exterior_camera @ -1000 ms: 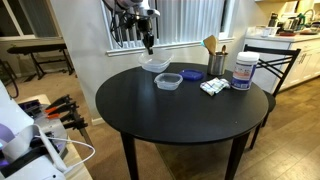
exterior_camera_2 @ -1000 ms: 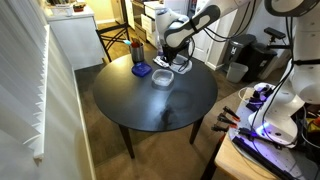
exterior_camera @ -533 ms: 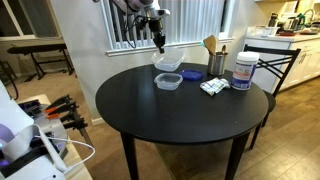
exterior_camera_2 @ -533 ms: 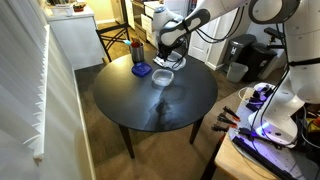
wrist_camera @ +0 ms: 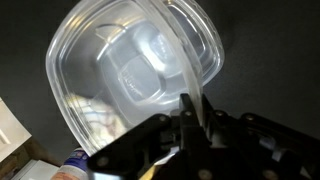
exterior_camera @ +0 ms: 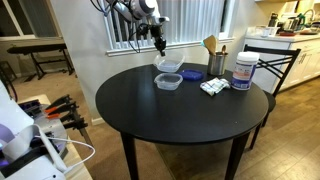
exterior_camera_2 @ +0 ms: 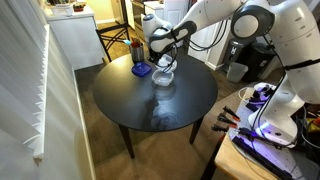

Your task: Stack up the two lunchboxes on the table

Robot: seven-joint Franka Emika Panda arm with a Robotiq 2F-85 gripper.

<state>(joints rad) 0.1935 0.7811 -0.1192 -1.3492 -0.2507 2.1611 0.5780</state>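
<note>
Clear plastic rounded lunchbox point(exterior_camera: 168, 64) hangs, rim clenched in my pincer point(exterior_camera: 160, 51), roughly above the second clear lunchbox point(exterior_camera: 168, 81) on the round black bench point(exterior_camera: 170, 120). Pickup done; I judge lowering and release remain.

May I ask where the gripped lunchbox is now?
In an exterior view the lunchbox hangs from the tool at the far side of the table, close by the other lunchbox.
</note>
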